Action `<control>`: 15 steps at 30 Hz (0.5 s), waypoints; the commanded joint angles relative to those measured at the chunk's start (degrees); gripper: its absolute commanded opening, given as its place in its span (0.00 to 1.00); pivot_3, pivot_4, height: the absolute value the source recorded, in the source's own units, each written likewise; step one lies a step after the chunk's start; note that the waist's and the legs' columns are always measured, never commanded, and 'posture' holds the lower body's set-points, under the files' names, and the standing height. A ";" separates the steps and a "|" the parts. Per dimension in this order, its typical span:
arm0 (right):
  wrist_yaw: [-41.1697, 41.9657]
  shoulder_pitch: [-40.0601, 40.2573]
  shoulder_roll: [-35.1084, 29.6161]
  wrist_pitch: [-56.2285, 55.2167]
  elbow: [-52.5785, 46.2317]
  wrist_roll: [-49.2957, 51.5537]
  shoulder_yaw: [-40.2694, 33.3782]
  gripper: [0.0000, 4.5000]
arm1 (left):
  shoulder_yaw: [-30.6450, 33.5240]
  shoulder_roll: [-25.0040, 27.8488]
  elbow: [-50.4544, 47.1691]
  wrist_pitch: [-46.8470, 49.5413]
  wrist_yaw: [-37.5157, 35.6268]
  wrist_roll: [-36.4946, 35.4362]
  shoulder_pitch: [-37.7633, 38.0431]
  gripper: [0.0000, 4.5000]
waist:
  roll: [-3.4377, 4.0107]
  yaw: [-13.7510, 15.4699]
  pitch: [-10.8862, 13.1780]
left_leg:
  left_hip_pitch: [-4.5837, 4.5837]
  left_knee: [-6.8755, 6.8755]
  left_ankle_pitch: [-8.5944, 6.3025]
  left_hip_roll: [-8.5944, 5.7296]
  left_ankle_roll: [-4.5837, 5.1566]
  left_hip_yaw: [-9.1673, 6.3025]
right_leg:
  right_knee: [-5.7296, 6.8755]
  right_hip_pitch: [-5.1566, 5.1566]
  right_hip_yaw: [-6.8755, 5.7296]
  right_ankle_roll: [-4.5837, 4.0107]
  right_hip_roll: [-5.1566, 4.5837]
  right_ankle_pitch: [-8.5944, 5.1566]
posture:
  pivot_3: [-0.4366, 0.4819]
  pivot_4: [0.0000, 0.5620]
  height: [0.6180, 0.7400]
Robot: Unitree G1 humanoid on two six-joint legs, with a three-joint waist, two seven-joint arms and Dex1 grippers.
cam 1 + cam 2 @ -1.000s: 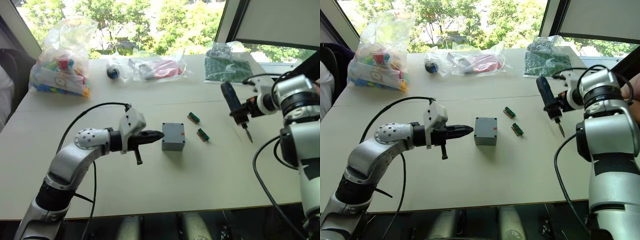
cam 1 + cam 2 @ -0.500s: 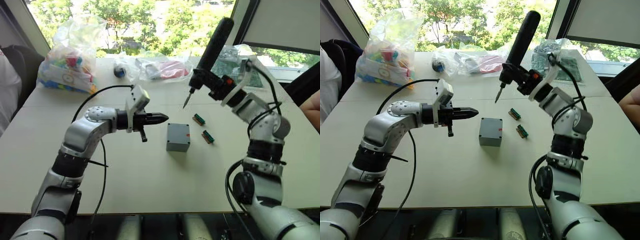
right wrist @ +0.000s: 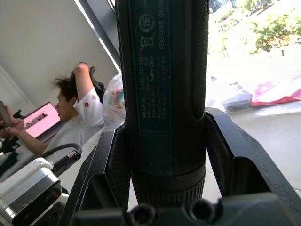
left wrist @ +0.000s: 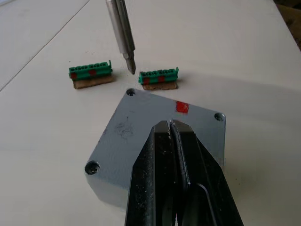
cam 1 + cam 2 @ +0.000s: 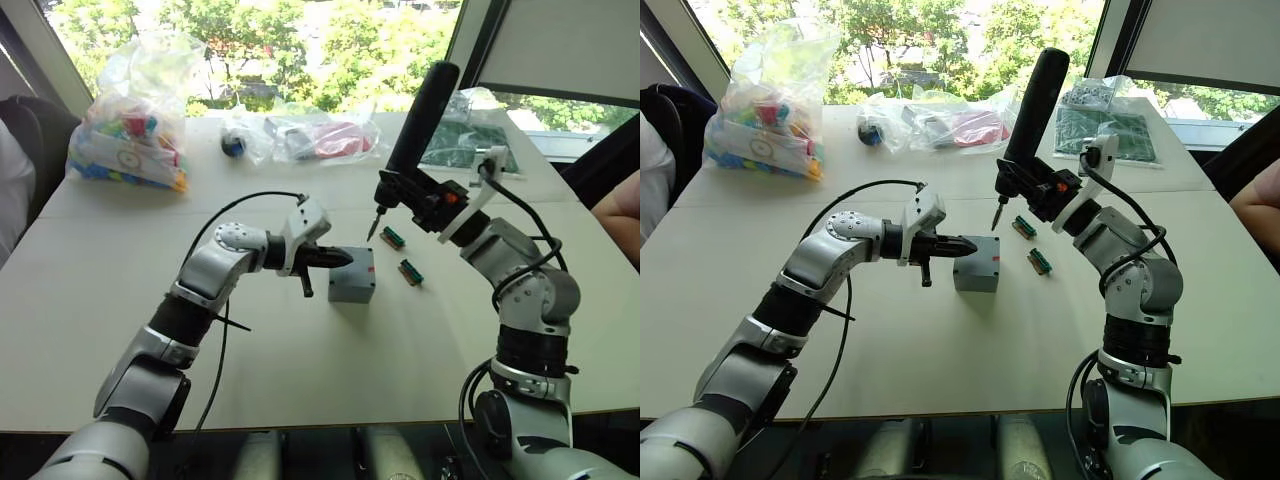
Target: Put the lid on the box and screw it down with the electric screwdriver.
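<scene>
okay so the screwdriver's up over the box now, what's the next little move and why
Probably ease the electric screwdriver down and slightly toward the far corner screw hole. The right gripper grips the tool bit-down, its tip hanging just beyond that corner, not yet in it. The lid already sits on the box, and the shut left gripper rests over it, seemingly steadying it.

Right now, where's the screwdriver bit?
The bit hangs just above the lid's far corner hole, near two green connectors, screwdriver held in the right gripper.
</scene>
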 commanded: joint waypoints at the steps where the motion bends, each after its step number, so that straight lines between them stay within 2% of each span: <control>1: 0.43 -0.09 -1.24 -3.32 -3.21 0.38 1.03 0.41 | -0.96 -0.05 0.08 -2.73 -0.86 2.55 0.38 0.00 | 0.00 -0.13 0.00 | 0.00 0.00 0.00 0.00 0.00 -0.01 | 0.00 0.00 0.00 0.00 0.00 0.00 | 0.48 0.27 1.00; 15: -0.88 0.22 -1.21 -9.15 1.29 -1.71 4.20 0.41 | -0.35 -1.15 -0.68 -2.97 -1.40 4.00 1.35 0.00 | 0.00 -0.09 0.00 | 0.02 0.00 0.00 0.01 0.00 -0.01 | 0.01 0.00 0.01 0.00 0.01 0.00 | 0.48 0.27 1.00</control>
